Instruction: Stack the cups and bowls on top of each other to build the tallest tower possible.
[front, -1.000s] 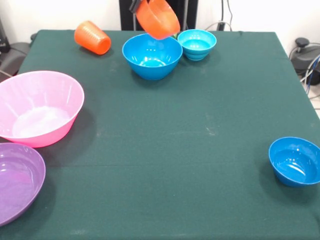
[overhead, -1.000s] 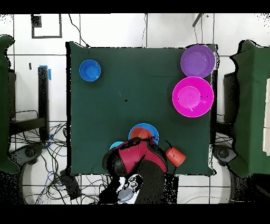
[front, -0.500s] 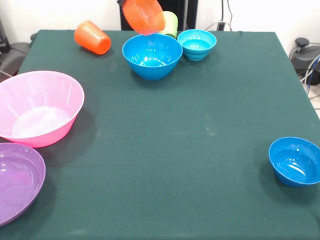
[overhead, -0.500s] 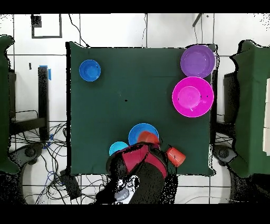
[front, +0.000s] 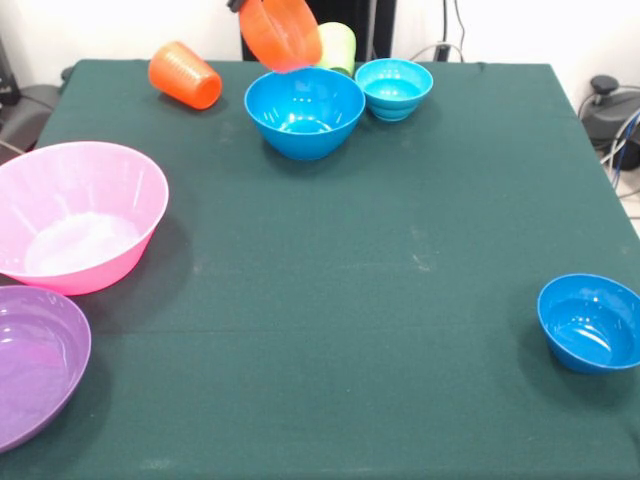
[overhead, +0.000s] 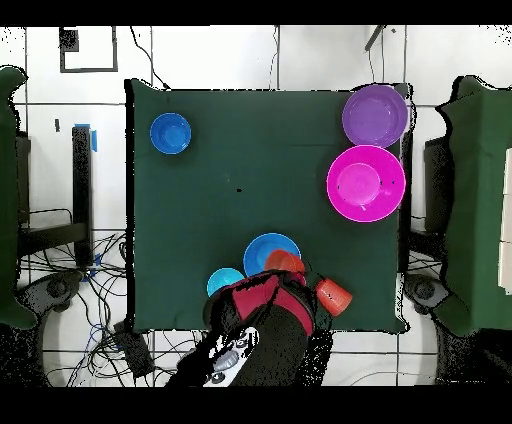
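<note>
Above the blue bowl (front: 304, 112), tilted orange bowl (front: 280, 32), end effector (front: 237, 4) mostly cropped

Small orange bowl (front: 281, 33) tilted in air above medium blue bowl (front: 304, 112)

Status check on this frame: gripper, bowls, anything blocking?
Gripper mostly out of shot. Small orange bowl held tilted in the air above medium blue bowl. Nothing stacked. Lime cup close behind.

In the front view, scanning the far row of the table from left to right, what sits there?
Orange ribbed cup on its side → small orange bowl held up in the air, tilted → medium blue bowl → lime green cup behind it → small cyan bowl.
</note>
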